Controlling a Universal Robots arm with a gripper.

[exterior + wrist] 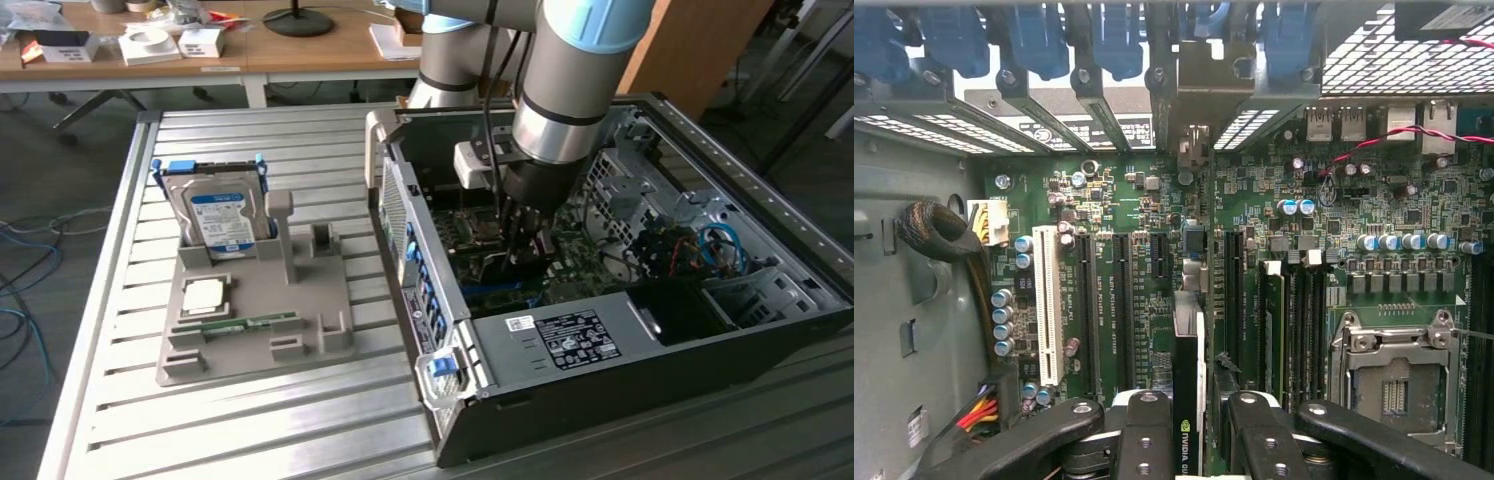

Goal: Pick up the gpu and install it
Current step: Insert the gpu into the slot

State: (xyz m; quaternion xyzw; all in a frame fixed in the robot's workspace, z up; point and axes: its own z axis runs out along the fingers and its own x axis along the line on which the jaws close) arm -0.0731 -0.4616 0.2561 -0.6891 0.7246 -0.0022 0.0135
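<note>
Slatted metal surface [254, 420], carrying an open case [561, 345] laid on its side. Arm [571, 90] reaching down into the case. Motherboard [1334, 200], green, with dark slots [1122, 300]. Tool [1199, 425] closed on the gpu [1187, 370], one finger against each face. We find the gpu inside the case, on edge just above the motherboard, among the slots; whether it touches we cannot tell. Long axis parallel to the slots, bracket end toward the case's rear wall. Step in hand, we judge: installing; card lifted, seating unconfirmed. Pressing home would call for its lower edge square over one slot.
</note>
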